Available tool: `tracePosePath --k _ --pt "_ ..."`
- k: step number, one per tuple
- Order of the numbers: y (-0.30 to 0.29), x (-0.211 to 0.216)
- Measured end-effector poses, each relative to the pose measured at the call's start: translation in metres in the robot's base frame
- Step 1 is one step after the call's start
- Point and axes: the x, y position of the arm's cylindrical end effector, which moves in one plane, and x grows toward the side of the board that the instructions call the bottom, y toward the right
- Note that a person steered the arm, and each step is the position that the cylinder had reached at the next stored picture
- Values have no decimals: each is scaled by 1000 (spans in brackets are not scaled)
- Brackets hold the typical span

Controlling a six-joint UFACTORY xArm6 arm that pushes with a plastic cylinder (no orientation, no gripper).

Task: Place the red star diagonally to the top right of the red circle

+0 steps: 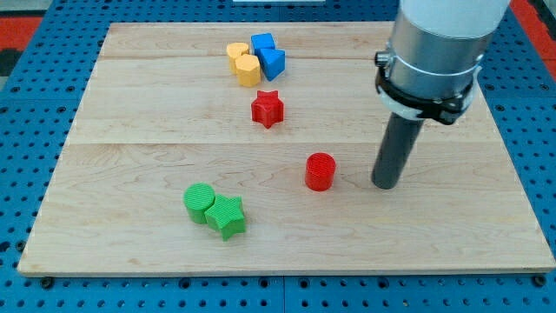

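Camera view: red star sits up-left of the red circle, so the placement remains undone; my tip, a bare rod gripping nothing, rests right of the circle.

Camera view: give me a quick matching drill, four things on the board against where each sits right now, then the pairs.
Things:
1. red star
2. red circle
3. green star
4. my tip

Places:
A. touching the green circle, toward the view's bottom left
B. just to the view's right of the red circle, apart from it
C. below the yellow and blue blocks
D. mid-board, down and right of the red star

Pairs: 1-C, 2-D, 3-A, 4-B
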Motion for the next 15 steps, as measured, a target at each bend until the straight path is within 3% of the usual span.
tracePosePath --k 2,3,6,7,8,9,10,12,13,14,15 --pt "-41 -30" --pt "5 -75" --pt "-205 -84" --pt "-142 -113" --pt "-41 -110" --pt "-38 -95" --pt "-113 -100" --pt "-108 -111" --pt "-135 -136" --pt "-140 -149" --pt "-81 -159"
